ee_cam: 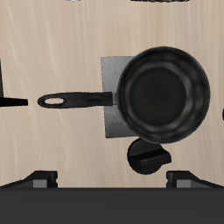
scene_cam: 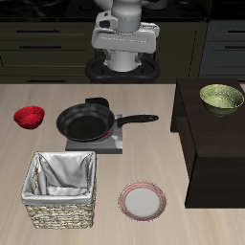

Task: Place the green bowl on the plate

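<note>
The green bowl (scene_cam: 221,98) stands upright on top of a dark cabinet (scene_cam: 206,144) at the table's side, farther back than the plate. The plate (scene_cam: 143,201), pale with a pinkish-red rim, lies bare on the table near the front edge. My gripper (scene_cam: 123,43) hangs high at the table's back, above the frying pan, far from both the bowl and the plate. In the wrist view my gripper (ee_cam: 114,184) has its fingertips (ee_cam: 39,180) wide apart with nothing between them. Neither the bowl nor the plate shows in the wrist view.
A black frying pan (scene_cam: 86,123) sits on a grey burner (scene_cam: 100,144) mid-table, its handle pointing toward the cabinet; it also shows in the wrist view (ee_cam: 164,92). A small red bowl (scene_cam: 30,117) stands at the far side. A lined wicker basket (scene_cam: 60,189) stands beside the plate.
</note>
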